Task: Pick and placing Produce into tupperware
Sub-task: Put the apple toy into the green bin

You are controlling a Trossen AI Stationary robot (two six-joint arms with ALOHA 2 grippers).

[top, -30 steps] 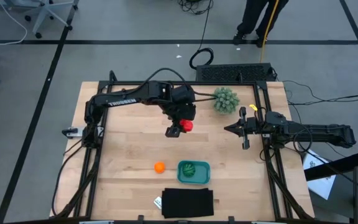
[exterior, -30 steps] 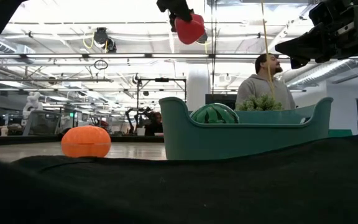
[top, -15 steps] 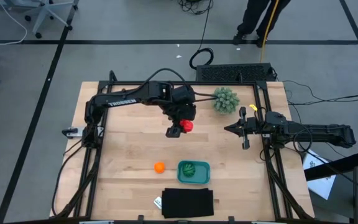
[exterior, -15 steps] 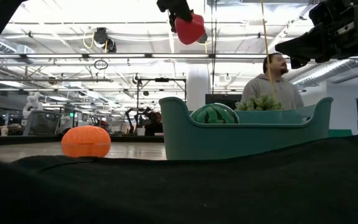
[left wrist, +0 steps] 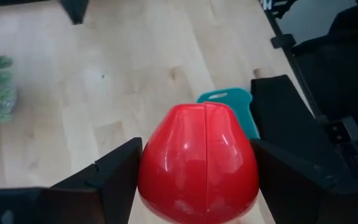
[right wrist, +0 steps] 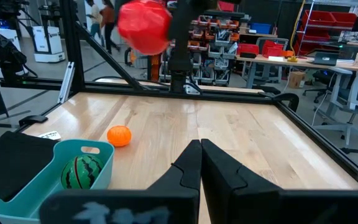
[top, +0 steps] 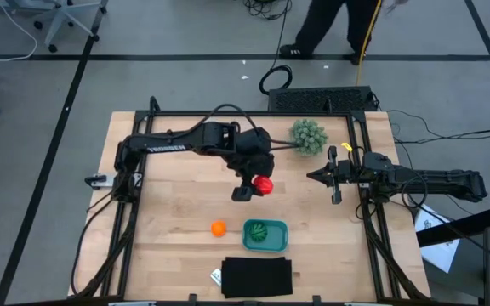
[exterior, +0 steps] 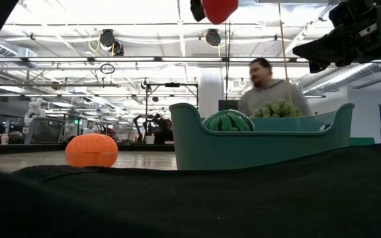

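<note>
Red produce (top: 264, 184) is clamped in the left gripper (top: 253, 189), held high over mid-table for carrying to the teal tupperware (top: 265, 235) nearer, where the striped one (top: 262, 230) sits. Right gripper (top: 324, 175) is parked right, fingers together.

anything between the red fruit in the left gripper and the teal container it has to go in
Nothing visible does. The left gripper holds the red fruit in the air above bare wood, short of the teal container. Inside the container only the striped green fruit sits, toward one end. The orange ball lies beside it, off the path.
</note>
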